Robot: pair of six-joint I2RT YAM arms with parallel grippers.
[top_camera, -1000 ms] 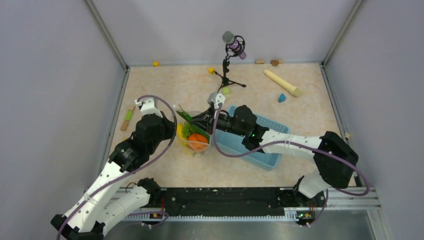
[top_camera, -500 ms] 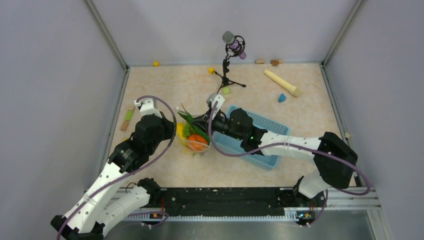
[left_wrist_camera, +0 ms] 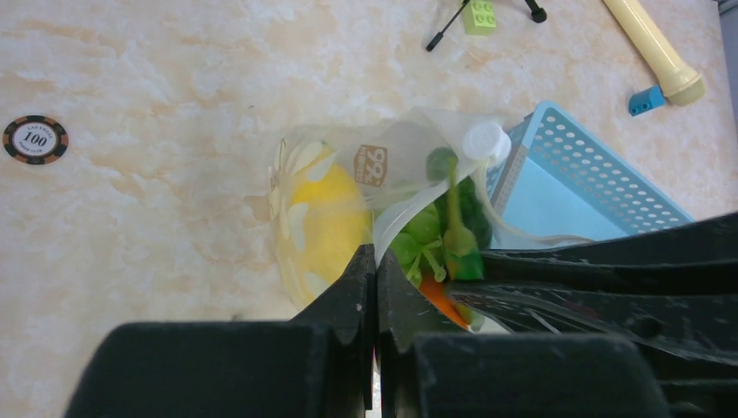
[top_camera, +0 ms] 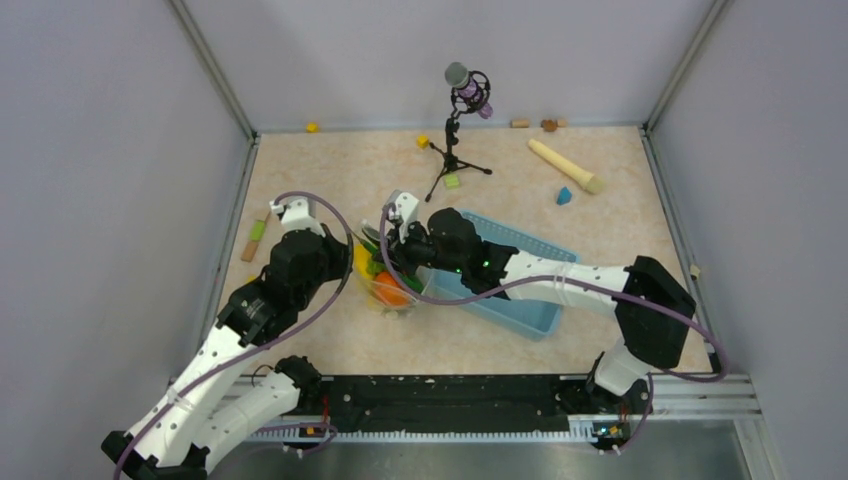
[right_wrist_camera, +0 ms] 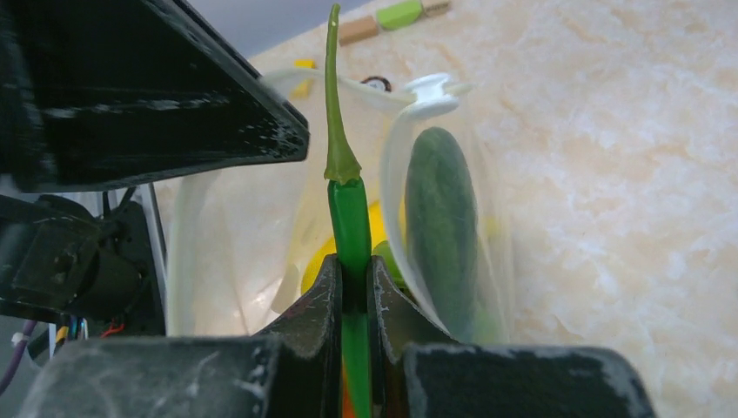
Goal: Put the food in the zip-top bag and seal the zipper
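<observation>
The clear zip-top bag point(top_camera: 388, 290) stands open on the table between my arms. In the left wrist view the bag point(left_wrist_camera: 348, 165) holds a yellow fruit point(left_wrist_camera: 335, 222), green grapes point(left_wrist_camera: 422, 226) and an orange point(left_wrist_camera: 439, 300). My left gripper point(left_wrist_camera: 376, 257) is shut on the whitish zipper strip point(left_wrist_camera: 396, 222) at the bag's mouth. My right gripper point(right_wrist_camera: 352, 270) is shut on a slim green pepper-like vegetable point(right_wrist_camera: 350, 209) with a long stem, held at the mouth. A dark green cucumber point(right_wrist_camera: 439, 226) lies inside the bag wall. Both grippers also show from above, left point(top_camera: 345, 265) and right point(top_camera: 388, 262).
A light blue basket point(top_camera: 525, 300) lies just right of the bag, under my right arm. A microphone stand point(top_camera: 455, 130) is behind it. A beige cylinder point(top_camera: 565, 165), a blue block point(top_camera: 564, 195) and small blocks lie at the back. A poker chip point(left_wrist_camera: 35, 139) lies to the left.
My right gripper has moved down a little at the bag's mouth, carrying the green vegetable. My left arm has stayed put, holding the bag's edge.
</observation>
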